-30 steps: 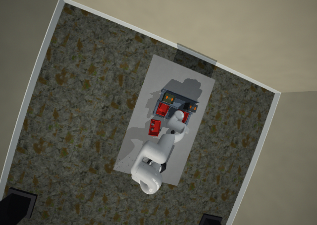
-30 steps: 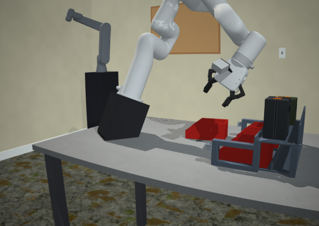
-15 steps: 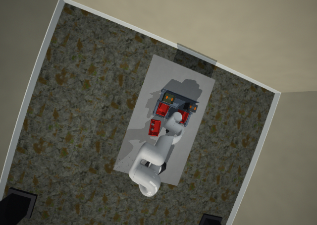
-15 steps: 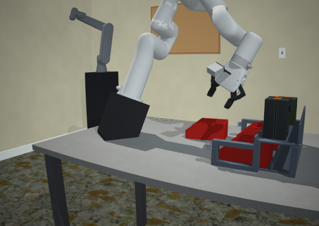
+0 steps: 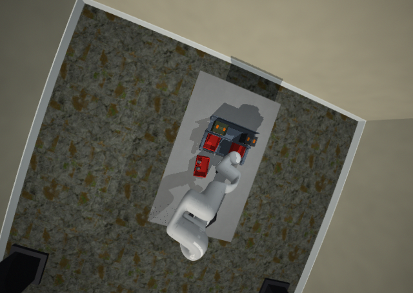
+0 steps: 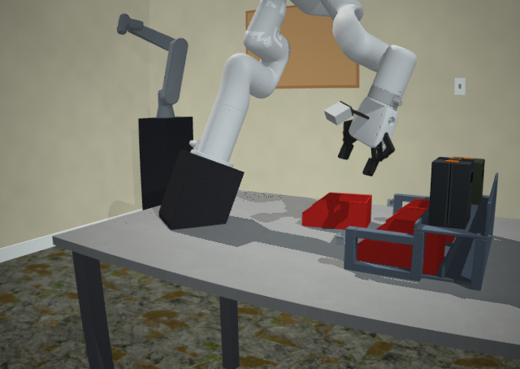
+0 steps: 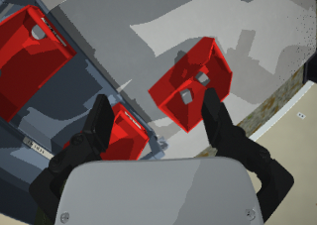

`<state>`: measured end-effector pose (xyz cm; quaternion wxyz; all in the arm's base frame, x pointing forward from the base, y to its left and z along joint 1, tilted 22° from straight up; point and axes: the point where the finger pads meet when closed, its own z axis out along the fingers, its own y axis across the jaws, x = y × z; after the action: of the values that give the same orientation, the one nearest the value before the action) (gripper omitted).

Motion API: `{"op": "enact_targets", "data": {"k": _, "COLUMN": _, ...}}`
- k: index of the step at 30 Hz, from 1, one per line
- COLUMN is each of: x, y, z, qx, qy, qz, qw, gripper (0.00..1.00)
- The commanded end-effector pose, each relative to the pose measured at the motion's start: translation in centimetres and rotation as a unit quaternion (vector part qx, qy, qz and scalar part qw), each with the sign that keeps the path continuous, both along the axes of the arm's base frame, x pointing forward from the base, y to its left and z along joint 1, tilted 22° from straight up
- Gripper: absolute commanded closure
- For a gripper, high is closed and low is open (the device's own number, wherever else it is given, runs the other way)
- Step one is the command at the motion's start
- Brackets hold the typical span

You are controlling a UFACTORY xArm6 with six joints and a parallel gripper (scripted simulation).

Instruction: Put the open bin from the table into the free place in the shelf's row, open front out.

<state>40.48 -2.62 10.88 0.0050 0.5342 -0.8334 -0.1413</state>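
seen from above, a grey table [image 5: 180,190] stands on a mottled floor [image 5: 100,116], one short end toward a beige wall [image 5: 266,33]. the shelf [image 5: 247,153] sits in the half of the table nearer that wall, two red bins in its front row: one [image 5: 211,141] at the left end, one [image 5: 239,148] at the right, partly under the white arm [image 5: 203,203]. the loose red bin [image 5: 201,166] rests on the table just in front of the shelf's left end, toward the table's long left edge, two small grey parts in it.

from the side, the gripper [image 6: 366,157] hangs in the air above the table, between the loose bin [image 6: 338,210] and the shelf [image 6: 379,235], fingers spread to the full, nothing in them. two black boxes [image 6: 448,190] stand on the shelf's upper level. the arm rises from a tilted black base [image 6: 197,188].

at the wrist, both dark fingers frame the view, wide apart and bare. the loose bin [image 7: 188,82] lies on the table below, near one fingertip but apart from it, parts [image 7: 186,98] inside. the shelf's gap [image 7: 73,96] shows between its two red bins.
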Motion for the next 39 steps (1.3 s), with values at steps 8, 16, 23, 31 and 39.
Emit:
{"op": "enact_targets", "data": {"k": 8, "x": 0.09, "y": -0.15, "z": 0.11, "qx": 0.007, "qy": -0.014, "qz": -0.030, "qw": 0.999, "gripper": 0.00}}
{"op": "enact_targets", "data": {"k": 16, "x": 0.05, "y": -0.67, "z": 0.14, "qx": 0.037, "qy": -0.045, "qz": -0.151, "qw": 0.987, "gripper": 0.00}}
{"op": "enact_targets", "data": {"k": 23, "x": 0.05, "y": -0.67, "z": 0.14, "qx": 0.037, "qy": -0.045, "qz": -0.151, "qw": 0.987, "gripper": 0.00}}
{"op": "enact_targets", "data": {"k": 31, "x": 0.03, "y": -0.93, "z": 0.14, "qx": 0.066, "qy": -0.075, "qz": -0.269, "qw": 0.958, "gripper": 0.00}}
{"op": "enact_targets", "data": {"k": 39, "x": 0.03, "y": -0.93, "z": 0.14, "qx": 0.066, "qy": -0.075, "qz": -0.269, "qw": 0.958, "gripper": 0.00}}
